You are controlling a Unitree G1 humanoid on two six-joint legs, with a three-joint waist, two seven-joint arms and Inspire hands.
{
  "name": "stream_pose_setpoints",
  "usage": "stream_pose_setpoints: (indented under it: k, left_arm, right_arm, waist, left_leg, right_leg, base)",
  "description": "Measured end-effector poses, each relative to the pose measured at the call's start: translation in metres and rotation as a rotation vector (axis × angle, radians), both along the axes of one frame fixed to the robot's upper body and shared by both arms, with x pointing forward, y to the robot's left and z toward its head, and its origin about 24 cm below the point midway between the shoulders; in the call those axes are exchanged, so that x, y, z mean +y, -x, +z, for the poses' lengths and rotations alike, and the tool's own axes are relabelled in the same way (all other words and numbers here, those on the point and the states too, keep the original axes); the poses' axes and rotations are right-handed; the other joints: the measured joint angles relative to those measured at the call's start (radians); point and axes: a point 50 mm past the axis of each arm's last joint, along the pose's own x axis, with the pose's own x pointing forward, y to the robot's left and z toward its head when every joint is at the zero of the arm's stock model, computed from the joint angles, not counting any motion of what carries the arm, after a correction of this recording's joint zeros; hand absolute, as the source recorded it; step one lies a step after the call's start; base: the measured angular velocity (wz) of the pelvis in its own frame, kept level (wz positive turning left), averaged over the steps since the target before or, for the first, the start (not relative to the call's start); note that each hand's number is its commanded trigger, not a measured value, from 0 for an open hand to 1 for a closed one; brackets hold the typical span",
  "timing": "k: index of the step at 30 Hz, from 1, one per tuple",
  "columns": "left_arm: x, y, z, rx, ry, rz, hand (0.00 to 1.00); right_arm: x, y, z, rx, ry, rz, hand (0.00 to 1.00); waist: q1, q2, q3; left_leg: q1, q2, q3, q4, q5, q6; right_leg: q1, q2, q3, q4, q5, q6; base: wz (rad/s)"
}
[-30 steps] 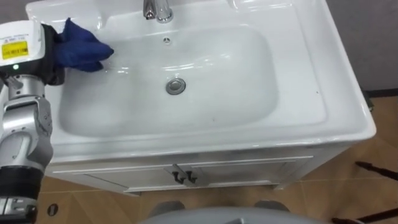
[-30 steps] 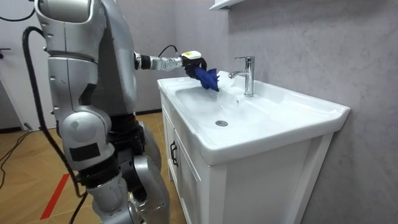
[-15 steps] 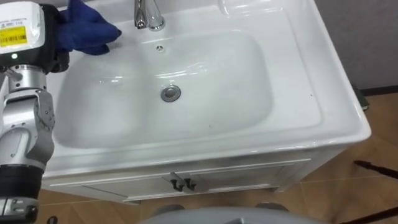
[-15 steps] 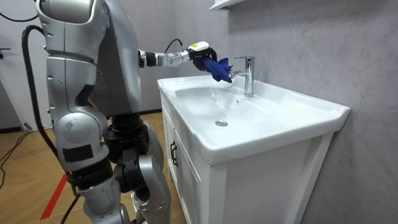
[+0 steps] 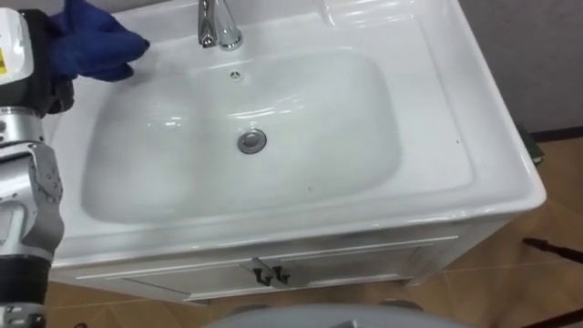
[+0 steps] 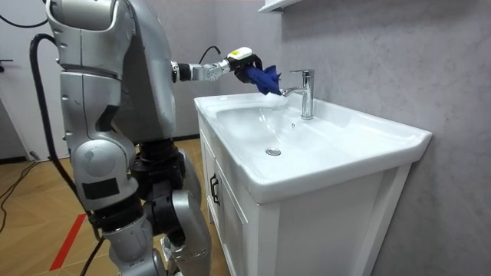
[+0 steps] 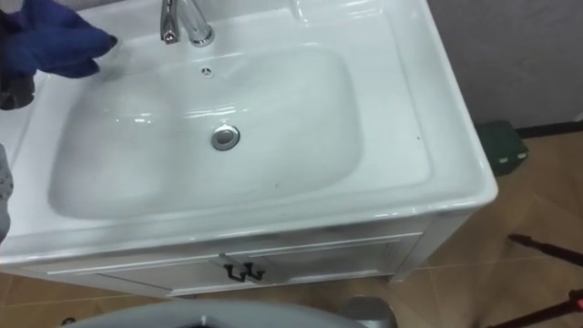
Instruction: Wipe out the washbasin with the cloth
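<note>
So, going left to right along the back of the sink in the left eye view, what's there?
Left hand → blue cloth it grips → tap → shallow soap recess at the far corner.

Nothing here can be read; the one piece of print is a small yellow label [image 5: 4, 60] on the white back of my left hand [image 5: 27, 55], the hand curled round the blue cloth [image 5: 91, 41]; the label has dark marks on it, too small for me to make out as letters or numbers; in the room view it shows as only a yellow-green patch on that hand, with no print to be made out.
</note>
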Motion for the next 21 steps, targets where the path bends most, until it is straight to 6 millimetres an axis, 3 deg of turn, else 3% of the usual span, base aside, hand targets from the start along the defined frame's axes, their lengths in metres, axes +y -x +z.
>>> stream_pose_setpoints:
  k: [11,14,21]
  left_arm:
    - [0.026,0.029,-0.008,0.036,-0.005,0.121,1.00]
    - [0.029,0.033,-0.012,0.054,-0.004,0.135,1.00]
    - [0.033,0.037,-0.018,0.080,0.000,0.162,1.00]
  right_arm:
    - [0.002,0.000,-0.001,0.000,-0.006,-0.013,0.00]
    - [0.002,0.001,-0.001,0.003,-0.006,-0.014,0.00]
    - [0.002,-0.005,-0.001,-0.019,-0.017,-0.004,0.00]
  waist:
    - [0.036,-0.003,-0.0025]
    - [0.055,-0.002,-0.0026]
    - [0.060,-0.002,-0.0019]
  left_leg:
    - [-0.003,0.000,-0.013,-0.001,0.001,0.002]
    - [-0.002,0.000,-0.016,-0.001,0.001,0.002]
    - [-0.006,-0.001,-0.026,0.000,0.001,0.002]
  right_leg:
    - [0.016,0.004,-0.014,-0.021,0.005,0.006]
    - [0.024,0.006,-0.017,-0.033,0.009,0.008]
    - [0.032,0.004,-0.036,-0.038,0.010,0.009]
  base:
    - [0.04]
    - [0.04]
    - [0.08]
